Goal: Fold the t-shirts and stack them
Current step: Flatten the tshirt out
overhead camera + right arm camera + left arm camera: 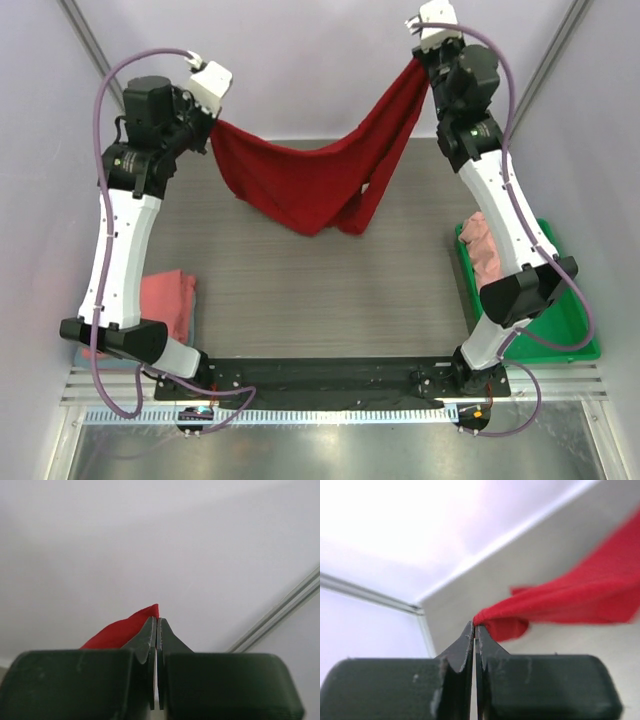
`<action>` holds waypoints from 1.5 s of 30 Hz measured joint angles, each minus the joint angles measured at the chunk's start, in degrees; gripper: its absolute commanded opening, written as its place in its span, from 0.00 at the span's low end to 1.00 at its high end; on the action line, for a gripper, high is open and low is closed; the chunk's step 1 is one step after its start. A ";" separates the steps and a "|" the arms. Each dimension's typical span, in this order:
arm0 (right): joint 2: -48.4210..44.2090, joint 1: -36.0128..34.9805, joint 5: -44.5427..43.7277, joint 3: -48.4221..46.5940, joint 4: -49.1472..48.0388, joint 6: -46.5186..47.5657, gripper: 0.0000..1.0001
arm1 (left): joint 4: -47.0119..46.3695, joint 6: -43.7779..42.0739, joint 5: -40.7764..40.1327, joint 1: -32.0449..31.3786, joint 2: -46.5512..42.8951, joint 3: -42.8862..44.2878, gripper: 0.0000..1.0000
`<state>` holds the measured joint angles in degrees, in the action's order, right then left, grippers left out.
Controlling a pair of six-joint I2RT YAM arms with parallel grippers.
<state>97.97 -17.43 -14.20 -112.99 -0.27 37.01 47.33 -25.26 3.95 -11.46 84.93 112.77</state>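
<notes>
Hanging between the left claw [474, 625] and right claw [158, 619], the deep red t-shirt [310, 185] sags over the far half of the bench [300, 290], long axis running left to right. You see each claw clamped tight on one end of the cloth.

A grey wood-grain table [300, 290] is carrying 2 things. 1 folded salmon-pink t-shirt [172, 300] is lying at its left side, close to the near edge. A bright green tray [560, 325] is sitting at the right near corner, and crumpled pink cloth [480, 240] is resting inside it. The 2 are lying well apart.
</notes>
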 measured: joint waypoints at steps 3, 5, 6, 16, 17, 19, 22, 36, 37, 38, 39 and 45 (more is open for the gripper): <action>-0.04 -0.09 0.31 -5.20 -0.13 -1.84 0.01 | -1.20 -1.03 -3.41 0.94 0.92 4.20 0.00; -0.87 -0.22 0.57 -6.71 -0.20 -2.49 0.01 | -1.97 -1.29 -5.29 1.95 2.01 7.65 0.00; -1.51 -0.20 0.61 -6.84 -0.20 -2.71 0.01 | -2.43 -1.42 -6.10 2.49 2.38 9.29 0.00; -12.37 -0.17 4.09 -6.84 5.81 -3.34 0.01 | -7.80 -3.82 -10.91 3.85 1.60 17.59 0.00; -13.57 -0.20 4.87 -6.91 6.23 -2.97 0.01 | -8.02 -4.00 -11.17 3.87 1.46 18.12 0.00; -15.96 -0.20 6.84 -7.91 7.28 -2.29 0.01 | -8.24 -4.44 -11.78 3.89 1.27 19.65 0.00; -18.05 -0.20 9.70 -11.78 8.74 -1.11 0.01 | -8.55 -5.07 -12.07 3.89 0.98 22.14 0.00; -22.29 -0.20 13.97 -22.43 10.45 5.62 0.01 | -12.90 -7.28 -11.67 3.89 -3.45 31.12 0.00; -21.99 -0.20 14.03 -22.86 10.10 6.34 0.01 | -13.40 -7.52 -11.65 3.89 -3.45 31.15 0.00; -21.53 -0.20 14.14 -23.21 9.38 7.19 0.01 | -13.84 -7.89 -11.63 3.89 -3.39 31.12 0.00; -21.07 -0.20 14.16 -23.30 8.68 7.96 0.01 | -14.32 -8.17 -11.65 3.89 -3.30 30.73 0.00; -17.92 -0.20 13.35 -17.25 4.37 11.34 0.01 | -15.61 -9.09 -11.67 3.89 -2.75 22.16 0.00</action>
<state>80.05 -17.63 -0.84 -130.23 4.10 48.36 31.73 -34.35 -7.73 -7.57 82.17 134.93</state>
